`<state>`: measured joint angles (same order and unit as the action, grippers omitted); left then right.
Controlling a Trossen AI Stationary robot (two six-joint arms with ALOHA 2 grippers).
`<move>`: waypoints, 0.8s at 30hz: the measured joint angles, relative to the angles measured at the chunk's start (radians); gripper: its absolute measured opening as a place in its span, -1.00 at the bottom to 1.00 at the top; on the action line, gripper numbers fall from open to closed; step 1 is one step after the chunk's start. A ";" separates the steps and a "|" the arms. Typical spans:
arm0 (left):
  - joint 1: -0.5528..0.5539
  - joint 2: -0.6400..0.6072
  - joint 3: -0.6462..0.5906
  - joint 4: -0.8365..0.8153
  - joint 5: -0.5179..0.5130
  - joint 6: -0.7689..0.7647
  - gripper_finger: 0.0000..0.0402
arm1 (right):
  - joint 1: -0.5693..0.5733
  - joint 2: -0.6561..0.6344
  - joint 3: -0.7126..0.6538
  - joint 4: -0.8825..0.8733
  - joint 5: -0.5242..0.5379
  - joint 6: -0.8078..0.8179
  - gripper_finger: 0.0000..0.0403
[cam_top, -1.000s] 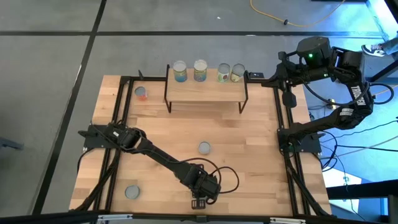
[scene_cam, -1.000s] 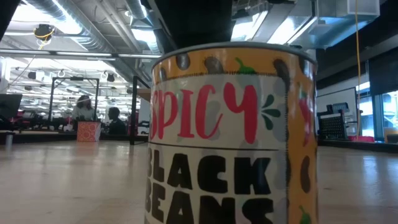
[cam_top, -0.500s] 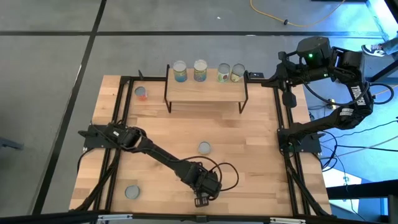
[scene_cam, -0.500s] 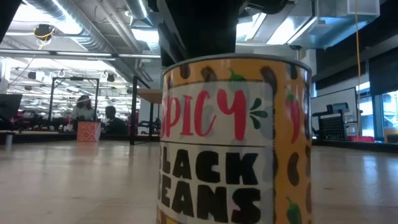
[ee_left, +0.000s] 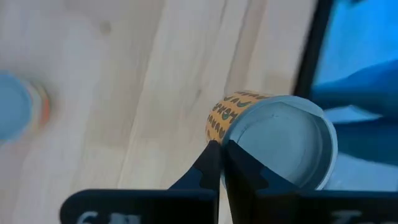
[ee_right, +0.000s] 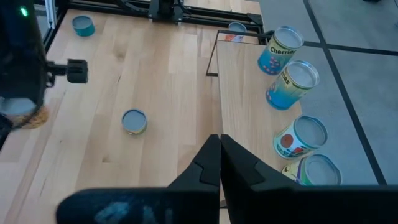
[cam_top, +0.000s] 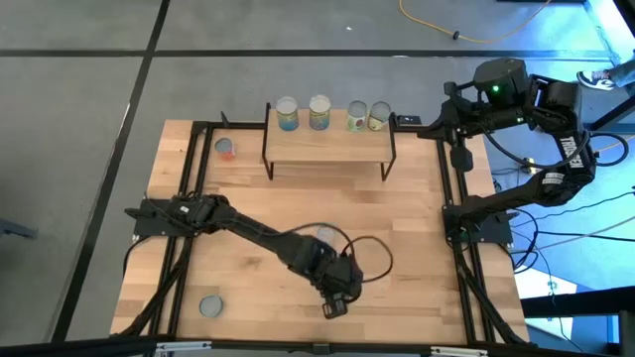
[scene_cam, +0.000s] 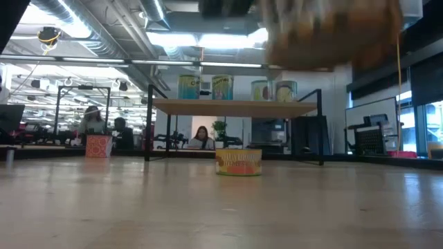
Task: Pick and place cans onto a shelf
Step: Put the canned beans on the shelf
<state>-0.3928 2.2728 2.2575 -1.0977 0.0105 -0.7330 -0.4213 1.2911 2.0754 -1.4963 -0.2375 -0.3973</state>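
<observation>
My left gripper [cam_top: 332,309] is near the table's near edge, shut on a yellow "spicy black beans" can [ee_left: 273,149] with a silvery top. In the low view this can [scene_cam: 332,34] is a blur high above the tabletop. The shelf [cam_top: 327,144] stands at the far edge with several cans [cam_top: 319,112] upright on its plank. A wide low can [scene_cam: 239,162] stands mid-table, half under my left arm. My right gripper [cam_top: 458,157] waits shut by the shelf's right end; it also shows in the right wrist view [ee_right: 219,142]. My left gripper meets the yellow can at the rim of its top [ee_left: 229,144], at one edge. The fingers are nearly together: one finger [ee_left: 211,163] lies outside against the label, the other just inside the rim. They point down from above. The can is lifted clear of the table.
A red-orange can [cam_top: 225,149] stands at the far left beside the shelf. Another can [cam_top: 210,305] stands near the near left corner. Black frame rails [cam_top: 448,198] run along the table's sides. Bare wood lies between the shelf and my left arm. People sit in the room behind.
My left gripper has gone up and a little toward the table's right edge, carrying the yellow can. The can stood on the table right before the low camera; it is now lifted clear, and the shelf and the wide can show behind it.
</observation>
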 joint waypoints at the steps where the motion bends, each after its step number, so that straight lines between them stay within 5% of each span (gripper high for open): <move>1: 0.007 -0.001 0.036 -0.019 -0.004 -0.002 -0.99 | 0.000 0.000 0.000 0.000 0.000 0.000 -0.98; 3: 0.021 -0.003 0.101 -0.126 -0.005 -0.016 -0.99 | 0.000 0.000 0.000 -0.003 0.000 0.000 -0.98; 8: 0.065 -0.126 0.038 -0.198 0.001 -0.076 -1.00 | 0.000 0.000 0.000 -0.011 0.000 0.000 -0.98; 24: 0.297 -0.429 0.039 -0.453 -0.273 0.009 -1.00 | 0.000 0.004 -0.001 -0.011 0.008 -0.001 -0.98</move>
<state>-0.0962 1.8440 2.2967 -1.5503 -0.2627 -0.7244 -0.4210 1.2949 2.0742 -1.5072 -0.2290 -0.3985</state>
